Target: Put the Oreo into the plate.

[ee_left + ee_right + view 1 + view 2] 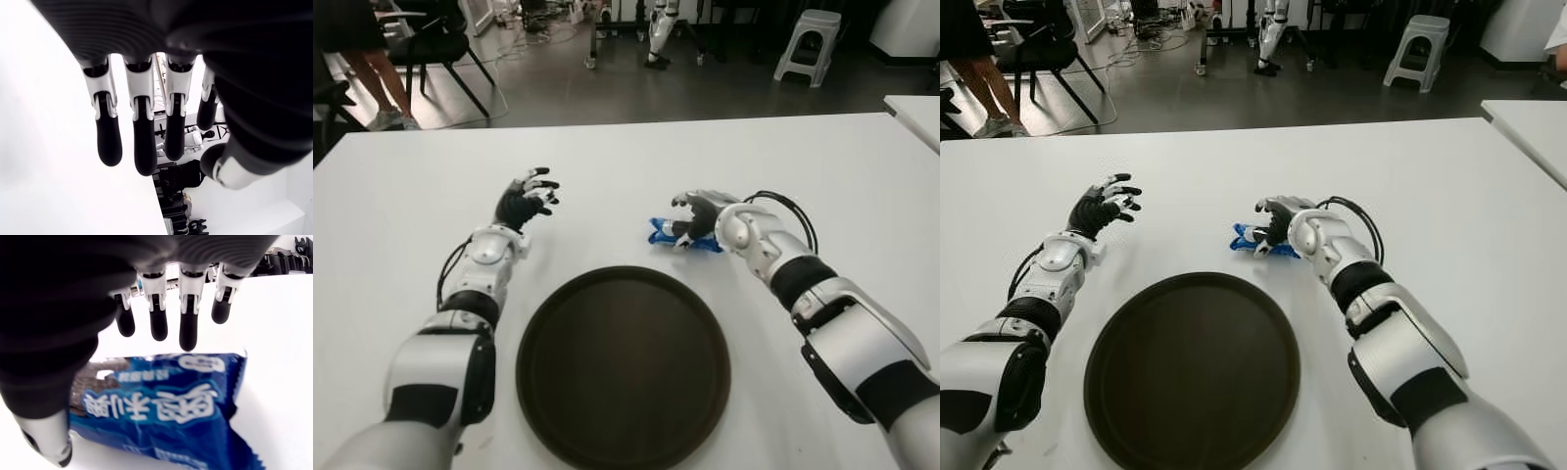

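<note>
Your right hand hovers with fingers spread over the Oreo packet, at 1 o'clock from the plate; the left hand is wide, empty.

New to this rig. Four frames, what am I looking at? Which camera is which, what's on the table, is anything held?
It is a humanoid robot with two arms and many-fingered hands. The two wide pictures come from a stereo camera on its head, looking down at a white table. The two close-ups come from cameras on each wrist, looking along that hand's own fingers.

On the table lie a dark round plate, empty, and beyond it a blue Oreo packet. The right hand is over the packet, fingers spread above the wrapper and not closed on it, so nothing is held yet. The left hand shows open, left of the plate.
</note>
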Motion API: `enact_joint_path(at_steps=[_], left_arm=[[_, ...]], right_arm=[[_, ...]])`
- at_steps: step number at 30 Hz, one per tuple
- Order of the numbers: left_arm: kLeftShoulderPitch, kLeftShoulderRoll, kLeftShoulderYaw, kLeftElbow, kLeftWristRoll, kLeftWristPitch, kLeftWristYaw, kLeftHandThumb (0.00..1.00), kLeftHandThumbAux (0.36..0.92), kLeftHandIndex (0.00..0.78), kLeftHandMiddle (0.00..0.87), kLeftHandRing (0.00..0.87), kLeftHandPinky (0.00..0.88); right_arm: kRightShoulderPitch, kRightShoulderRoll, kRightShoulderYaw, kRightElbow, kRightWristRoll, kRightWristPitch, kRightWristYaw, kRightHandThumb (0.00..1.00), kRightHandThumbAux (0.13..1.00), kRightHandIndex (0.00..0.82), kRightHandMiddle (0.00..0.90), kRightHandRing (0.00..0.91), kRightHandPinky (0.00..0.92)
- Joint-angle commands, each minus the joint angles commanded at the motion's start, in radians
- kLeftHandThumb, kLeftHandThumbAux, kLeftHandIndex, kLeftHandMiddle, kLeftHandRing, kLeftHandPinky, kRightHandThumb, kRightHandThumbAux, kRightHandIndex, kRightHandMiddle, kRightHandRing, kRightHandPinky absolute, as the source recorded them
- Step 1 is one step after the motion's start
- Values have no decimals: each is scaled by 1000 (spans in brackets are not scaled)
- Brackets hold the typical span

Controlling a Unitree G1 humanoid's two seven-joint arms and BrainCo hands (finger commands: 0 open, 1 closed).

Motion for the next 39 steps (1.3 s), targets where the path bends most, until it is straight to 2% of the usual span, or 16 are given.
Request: enact_joint_path(at_steps=[7,15,24,39], left_arm=[[0,-1,3,0,-4,2,-2,232,691,189,324,406,469],[1,-3,9,-1,-10,4,-5,252,690,194,322,392,439],[2,-2,7,-1,-7,-3,-8,220,682,202,334,408,462],[3,3,0,0,3,-1,-1,240,676,193,328,395,448]], right_arm=[[3,1,0,-5,2,6,1,0,750,204,202,195,129],[14,2,-3,-5,6,-3,-11,0,752,211,208,204,141],[44,33,8,53,0,-38,-78,0,761,201,184,174,136],[48,37,5,92,7,-80,-105,0,775,191,187,169,122]])
